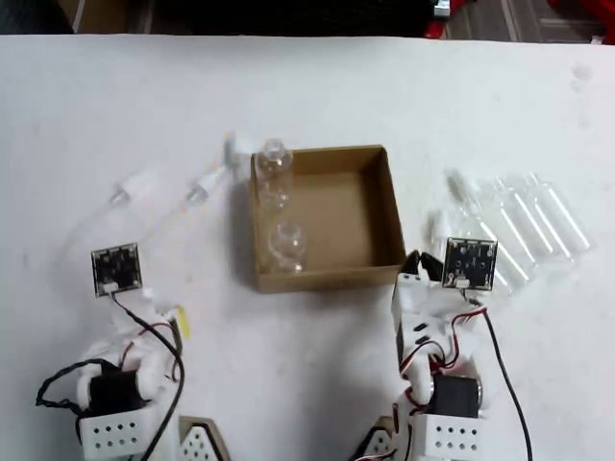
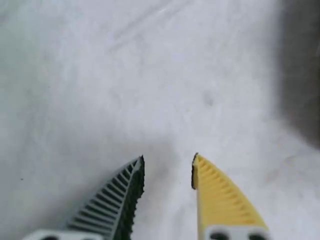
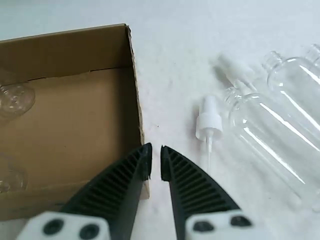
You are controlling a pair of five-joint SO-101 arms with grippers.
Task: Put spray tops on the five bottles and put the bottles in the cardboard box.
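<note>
High view: cardboard box sits mid-desk btwn both arms, prob so either can drop into it. 2 boxed bottles are already inside, on the side away from the right hand; can't tell if tops are on. The right hand is just beside the box's near corner, w/ loose bottles near, on its outer side. The left hand is low over the desk, spray tops ahead of it, well apart.

Left wrist view: left hand is fairly wide and empty, w/ bare desk beneath.

Right wrist view: right hand is narrow, almost closed, holding nothing, tips over the box corner. A spray top lies near, ahead, on the side away from the box, just beside an open-necked bottle. Prob laid together so pairing is a short reach. The hand would need to widen first.
</note>
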